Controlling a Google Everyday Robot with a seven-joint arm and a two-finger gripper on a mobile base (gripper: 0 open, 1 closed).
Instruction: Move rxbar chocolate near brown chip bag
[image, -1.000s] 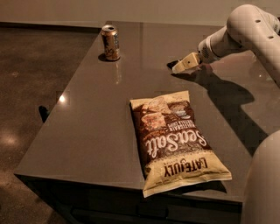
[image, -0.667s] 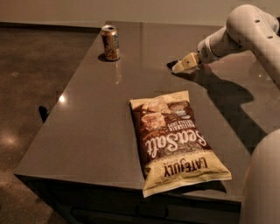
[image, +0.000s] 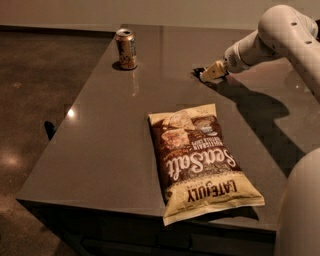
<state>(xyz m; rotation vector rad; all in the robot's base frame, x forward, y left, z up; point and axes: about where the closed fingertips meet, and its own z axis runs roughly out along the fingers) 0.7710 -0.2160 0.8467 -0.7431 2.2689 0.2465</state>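
Observation:
The brown chip bag lies flat on the grey table near the front edge, with dark brown middle and cream ends. My gripper is down at the table surface at the far right, well behind the bag. A small dark flat shape shows just left of the gripper's tip; it looks like an end of the rxbar chocolate, with the rest hidden by the gripper. My white arm reaches in from the right.
A gold drink can stands upright at the table's far left. The table's left edge drops to a dark floor. Part of my white body fills the lower right corner.

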